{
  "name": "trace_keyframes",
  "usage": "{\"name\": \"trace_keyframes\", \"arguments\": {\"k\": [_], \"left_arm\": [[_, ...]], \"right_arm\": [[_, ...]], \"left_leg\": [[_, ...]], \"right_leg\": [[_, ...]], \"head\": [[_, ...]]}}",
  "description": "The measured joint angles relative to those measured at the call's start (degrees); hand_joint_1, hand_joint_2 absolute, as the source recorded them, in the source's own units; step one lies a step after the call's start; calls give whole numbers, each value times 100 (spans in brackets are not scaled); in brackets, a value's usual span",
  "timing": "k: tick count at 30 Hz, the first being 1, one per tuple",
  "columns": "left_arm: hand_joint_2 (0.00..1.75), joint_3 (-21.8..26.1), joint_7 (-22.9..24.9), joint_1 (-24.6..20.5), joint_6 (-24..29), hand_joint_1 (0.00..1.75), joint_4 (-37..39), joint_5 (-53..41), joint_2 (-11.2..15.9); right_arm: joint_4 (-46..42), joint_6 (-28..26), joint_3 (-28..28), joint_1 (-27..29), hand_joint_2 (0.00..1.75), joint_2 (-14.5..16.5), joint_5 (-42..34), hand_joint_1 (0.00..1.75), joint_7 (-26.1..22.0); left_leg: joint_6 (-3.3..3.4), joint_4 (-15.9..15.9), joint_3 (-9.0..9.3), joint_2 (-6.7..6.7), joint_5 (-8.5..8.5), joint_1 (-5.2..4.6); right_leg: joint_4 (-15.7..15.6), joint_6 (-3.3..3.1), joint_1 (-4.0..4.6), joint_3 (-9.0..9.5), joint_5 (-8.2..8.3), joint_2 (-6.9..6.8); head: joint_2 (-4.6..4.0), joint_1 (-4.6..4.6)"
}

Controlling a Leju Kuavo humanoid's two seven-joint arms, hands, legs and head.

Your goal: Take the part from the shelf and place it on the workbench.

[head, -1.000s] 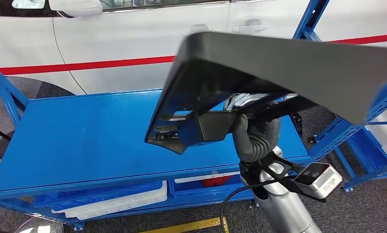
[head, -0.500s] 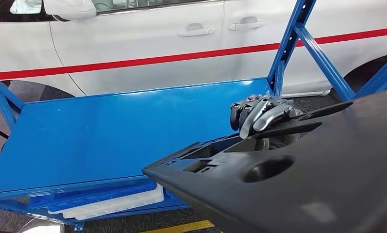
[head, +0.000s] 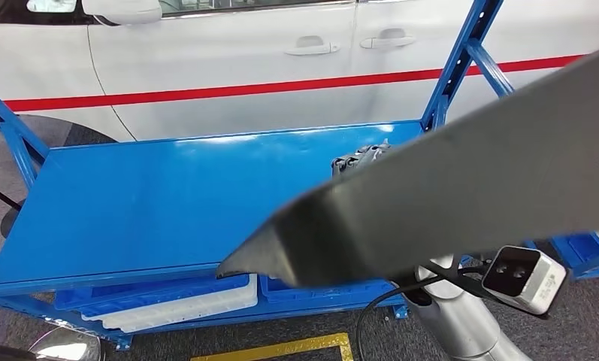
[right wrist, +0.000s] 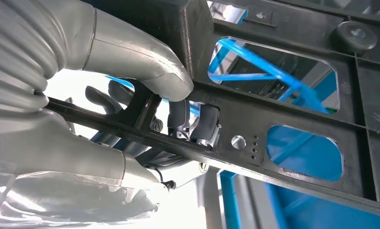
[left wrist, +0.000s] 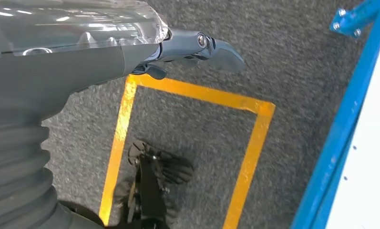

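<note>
My right robot hand [right wrist: 145,114] grasps the part [head: 461,188] by a rib: stiff, broad, probably light plastic. Left robot hand [left wrist: 197,47] hangs released, apparently

— What do you see of the right hand [right wrist: 145,109]?

— Your grey thumb [right wrist: 154,71] lies over one face of the black part [right wrist: 292,114], and the darker fingers [right wrist: 178,119] curl in behind a rib, so the hand grips the frame.

— And the part itself?

— You're looking at its ribbed side: rounded cut-outs, a round boss, small holes. Through the openings you see blue shelf struts [right wrist: 254,67].
</note>
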Motion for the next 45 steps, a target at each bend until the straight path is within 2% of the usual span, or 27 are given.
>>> {"name": "trace_keyframes", "arguments": {"k": [2, 3, 6, 8, 11, 13, 15, 16, 17, 18, 19, 21, 23, 25, 27, 28, 30, 31, 32, 34, 35, 36, 38, 39, 42, 43, 45], "left_arm": [[175, 2, 35, 6, -8, 0, 0, -8, 1], [175, 3, 53, 11, -11, 0, 0, -9, 1], [175, 4, 129, 24, -26, 0, -1, -51, 2], [175, 3, 217, 31, -37, 0, -2, -112, 12], [175, 1, 399, 66, -49, 0, -2, -199, 51], [175, -5, 533, 109, -69, 0, -2, -266, 82], [175, -12, 631, 133, -86, 0, -2, -311, 110], [175, -15, 658, 138, -91, 0, -2, -324, 127], [175, -17, 676, 141, -93, 0, -2, -330, 143], [175, -19, 686, 143, -94, 0, -2, -332, 157], [175, -20, 693, 145, -95, 0, -2, -333, 166], [175, -24, 716, 138, -96, 0, -2, -337, 193], [175, -26, 759, 126, -99, 0, -4, -347, 228], [175, -27, 805, 126, -137, 0, -6, -369, 259], [175, -32, 843, 128, -219, 0, -6, -404, 280], [175, -38, 858, 126, -261, 0, -6, -420, 287], [175, -60, 880, 116, -317, 0, -6, -445, 283], [175, -74, 892, 113, -331, 0, -6, -462, 277], [175, -93, 910, 112, -337, 0, -6, -486, 267], [175, -142, 972, 113, -313, 0, -6, -547, 244], [175, -162, 1009, 113, -288, 0, -6, -570, 232], [175, -173, 1040, 112, -260, 0, -6, -585, 223], [175, -176, 1073, 111, -210, 0, -6, -586, 213], [175, -176, 1078, 110, -187, 0, -6, -574, 209], [175, -175, 1085, 118, -123, 0, -6, -500, 160], [175, -175, 1087, 121, -107, 0, -5, -480, 136], [175, -175, 1089, 119, -89, 0, -5, -457, 96]], "right_arm": [[76, -139, 104, 54, 175, -40, -26, 175, -102], [99, -189, 153, 75, 175, -58, -44, 175, -148], [142, -327, 252, 94, 175, -109, -126, 175, -290], [164, -414, 279, 104, 175, -170, -197, 175, -355], [194, -476, 315, 146, 175, -308, -346, 175, -396], [204, -485, 342, 196, 175, -408, -446, 175, -414], [208, -492, 356, 271, 175, -503, -502, 175, -421], [210, -494, 357, 309, 175, -540, -514, 175, -422], [213, -494, 358, 341, 175, -574, -520, 175, -422], [216, -494, 359, 364, 175, -602, -522, 175, -422], [217, -494, 359, 379, 175, -626, -524, 175, -423], [216, -494, 359, 395, 175, -669, -525, 175, -424], [212, -504, 362, 410, 175, -725, -531, 175, -424], [185, -544, 365, 439, 175, -815, -536, 175, -424], [121, -589, 368, 490, 175, -949, -529, 175, -425], [80, -595, 372, 521, 175, -1020, -522, 175, -426], [19, -570, 385, 580, 175, -1138, -523, 175, -426], [2, -545, 393, 611, 175, -1186, -534, 175, -426], [-6, -514, 400, 645, 175, -1230, -546, 175, -425], [-27, -426, 410, 725, 175, -1305, -558, 175, -426], [-50, -367, 412, 762, 175, -1329, -558, 175, -426], [-78, -309, 414, 791, 175, -1345, -557, 175, -427], [-140, -210, 412, 831, 175, -1355, -553, 175, -427], [-169, -172, 411, 846, 175, -1355, -547, 175, -427], [-213, -22, 409, 880, 175, -1342, -466, 175, -427], [-214, 20, 409, 886, 175, -1333, -433, 175, -427], [-216, 60, 409, 893, 175, -1315, -403, 175, -427]], "left_leg": [[-13, 11, -120, -1, 79, -1], [-29, 24, -181, -1, 115, 4], [-106, 121, -357, -9, 200, 22], [-176, 174, -419, -18, 253, 19], [-288, 197, -469, -32, 292, 49], [-339, 490, -601, -26, -58, 76], [-366, 1218, -812, -19, -644, 83], [-371, 1595, -885, -19, -831, 83], [-368, 1854, -891, -19, -893, 81], [-352, 1907, -797, -19, -829, 76], [-323, 1747, -599, -19, -693, 66], [-237, 906, 74, -19, -538, 18], [-168, 168, 599, -19, -601, -42], [-117, -41, 687, -19, -595, -86], [-44, -126, 627, 7, -446, -75], [-9, -165, 574, 21, -353, -60], [32, -184, 412, 38, -192, -47], [31, -174, 312, 42, -119, -47], [24, -161, 207, 48, -50, -45], [-6, -109, -15, 57, 77, -34], [-30, -63, -128, 58, 129, -24], [-61, 2, -240, 57, 171, -16], [-131, 140, -407, 54, 230, -8], [-168, 182, -447, 52, 262, -9], [-275, 224, -500, 40, 306, 19], [-304, 322, -549, 38, 163, 35], [-343, 847, -712, 37, -422, 52]], "right_leg": [[467, 40, -30, -98, -180, 0], [392, 57, -49, 6, -98, -1], [-668, 80, -90, 719, 270, 11], [-1039, 28, -67, 923, 314, 44], [-1055, -115, -36, 839, 421, 43], [-1075, -216, -36, 731, 544, 17], [-1072, -257, -16, 580, 668, 3], [-1070, -262, -2, 498, 729, -5], [-1067, -265, 13, 414, 791, -12], [-1064, -265, 26, 332, 851, -18], [-1062, -262, 35, 253, 911, -20], [-1057, -240, 44, 132, 1027, -18], [-1070, -189, 32, 94, 1127, -27], [-1111, -118, 5, 101, 1228, -42], [-1065, -60, -7, 63, 1153, -32], [-921, -38, -7, 5, 956, -20], [-316, -1, -20, -171, 350, 0], [59, 22, -30, -244, 135, 2], [355, 47, -45, -270, 66, 2], [463, 97, -82, -88, 300, 0], [228, 121, -107, 144, 466, -1], [-139, 144, -126, 430, 505, 0], [-832, 111, -108, 897, 354, 19], [-1004, 65, -86, 992, 255, 28], [-1036, -119, -51, 925, 342, 10], [-1040, -172, -51, 866, 407, -4], [-1043, -238, -41, 703, 557, -20]], "head": [[0, 0], [0, 0], [0, -1], [0, 0], [0, 0], [0, 1], [0, 0], [0, 0], [0, 0], [0, 0], [0, 0], [0, 0], [0, 1], [0, 0], [0, 0], [0, 1], [0, 1], [0, 1], [0, 1], [0, 0], [0, 0], [0, 0], [0, 0], [0, -1], [0, -2], [0, -2], [0, -3]]}}
